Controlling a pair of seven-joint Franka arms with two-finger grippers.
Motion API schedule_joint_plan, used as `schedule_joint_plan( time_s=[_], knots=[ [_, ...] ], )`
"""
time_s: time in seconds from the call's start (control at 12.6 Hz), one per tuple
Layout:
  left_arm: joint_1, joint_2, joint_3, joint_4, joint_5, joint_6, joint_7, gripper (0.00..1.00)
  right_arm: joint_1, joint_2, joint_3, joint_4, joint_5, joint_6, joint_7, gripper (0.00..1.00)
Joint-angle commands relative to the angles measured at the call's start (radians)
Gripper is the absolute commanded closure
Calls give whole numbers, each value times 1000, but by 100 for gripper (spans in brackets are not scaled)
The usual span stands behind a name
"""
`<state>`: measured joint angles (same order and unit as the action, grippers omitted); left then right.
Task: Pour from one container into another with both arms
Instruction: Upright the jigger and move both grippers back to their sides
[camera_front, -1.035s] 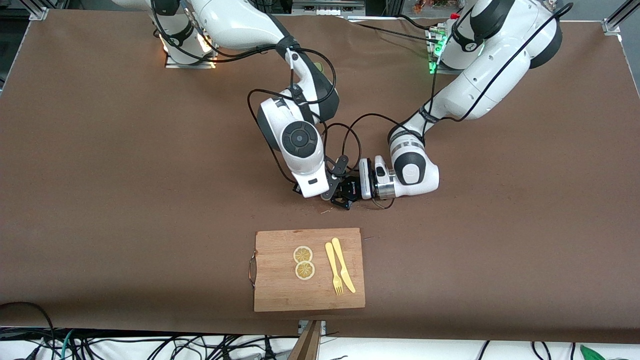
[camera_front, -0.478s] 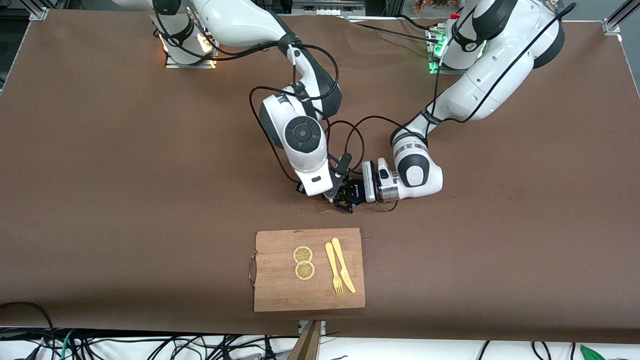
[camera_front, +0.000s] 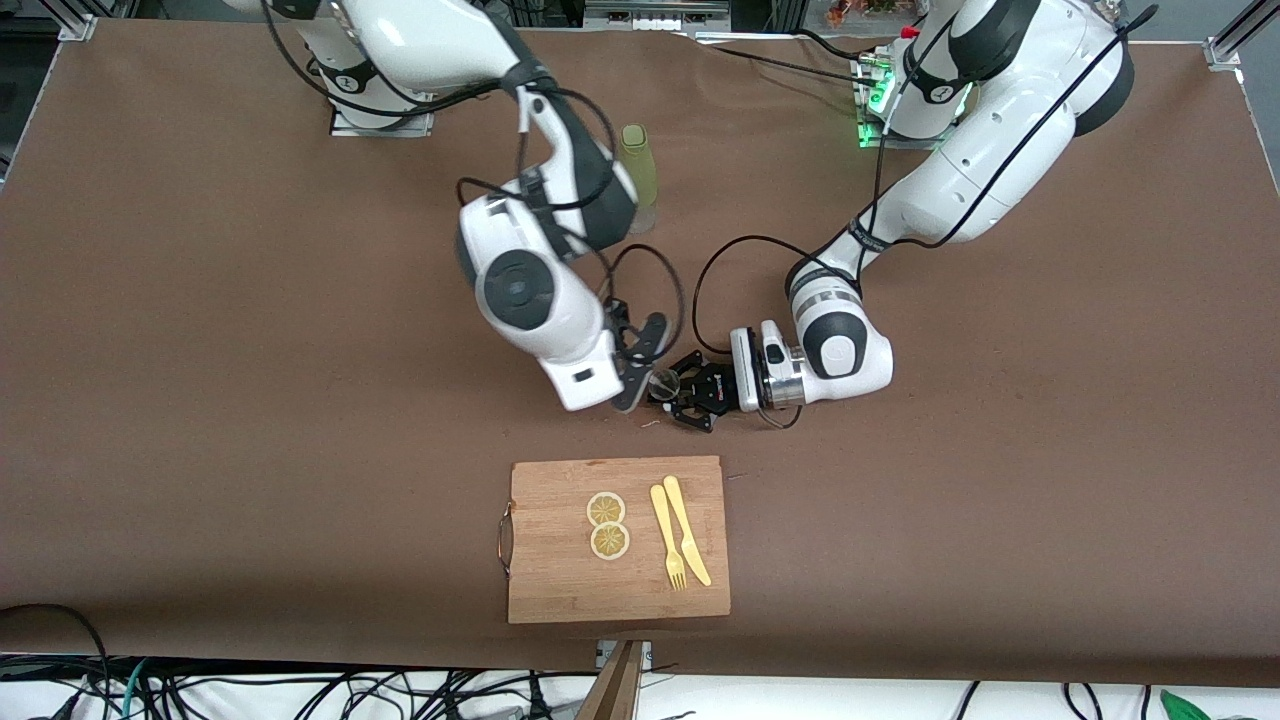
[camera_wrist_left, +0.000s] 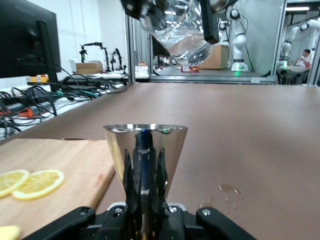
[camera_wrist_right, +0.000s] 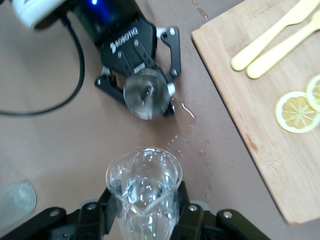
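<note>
Front view: the left gripper (camera_front: 690, 393) clasps a small metal cup (camera_front: 664, 381) low over the table (camera_front: 200, 350), farther from the camera than the cutting board (camera_front: 560, 580). The right gripper (camera_front: 632, 378) is beside it.

Left wrist view: the metal cup (camera_wrist_left: 145, 150) stands upright, clamped; a clear glass (camera_wrist_left: 181, 31) tilts above it.

Right wrist view: the right gripper (camera_wrist_right: 144, 210) grips the glass (camera_wrist_right: 144, 182); droplets (camera_wrist_right: 192, 145) wet the table.
</note>
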<state>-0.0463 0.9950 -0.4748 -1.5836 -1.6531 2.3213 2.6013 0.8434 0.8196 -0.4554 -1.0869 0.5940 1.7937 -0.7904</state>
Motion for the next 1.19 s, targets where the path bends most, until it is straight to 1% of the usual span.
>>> schedule_joint_plan(
  time_s=[0.0,0.08,0.16,0.32,0.48,0.56,0.8,1.04,1.12],
  knots=[
    [45,-39,34,-7,-34,-112,-61,100,-44,-143,12,-174,30,-5,-127,76],
    [58,-50,71,-7,-27,-182,-87,100,-78,-189,36,-233,36,-4,-176,76],
    [65,-65,129,-7,-22,-265,-114,100,-120,-233,59,-296,49,2,-231,76],
    [77,-82,229,-7,28,-415,-165,100,-185,-290,64,-375,79,3,-347,76],
    [115,-104,292,-9,100,-512,-202,100,-256,-338,76,-462,133,6,-475,76],
    [127,-107,336,-9,125,-567,-211,100,-294,-359,77,-503,159,7,-548,76],
    [144,-108,476,-13,170,-747,-213,100,-412,-393,77,-599,220,-2,-749,76],
    [180,-108,612,-19,249,-871,-208,100,-539,-392,81,-678,265,-4,-965,76],
    [195,-108,655,-19,271,-917,-207,100,-582,-383,83,-708,292,-4,-1045,76]
  ],
)
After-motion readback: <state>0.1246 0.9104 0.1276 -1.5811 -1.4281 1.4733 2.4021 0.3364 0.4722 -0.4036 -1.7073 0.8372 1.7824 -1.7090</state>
